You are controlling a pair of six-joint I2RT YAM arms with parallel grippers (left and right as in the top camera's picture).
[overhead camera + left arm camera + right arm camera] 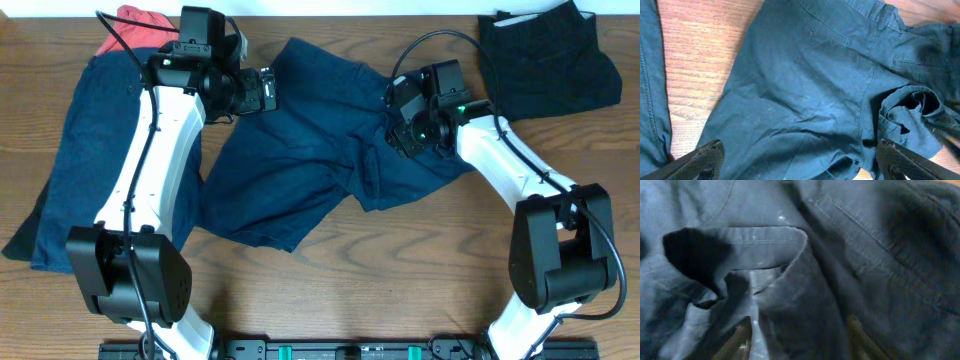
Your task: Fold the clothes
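Dark navy shorts (300, 150) lie spread and rumpled mid-table. My left gripper (264, 92) hovers over their upper left part, wide open; in the left wrist view its fingertips (710, 152) straddle flat cloth (805, 85) with nothing held. My right gripper (405, 128) is down on the shorts' right side by the waistband. In the right wrist view its fingers (737, 340) stand partly apart, sunk into the fabric, with a raised fold (790, 300) between them beside a pocket opening (695, 250). A second dark garment (545, 55) lies at the back right.
A blue garment (85, 160) lies along the left side under my left arm, with a red one (140, 25) at the back left. Bare wood (380, 280) shows in front of the shorts.
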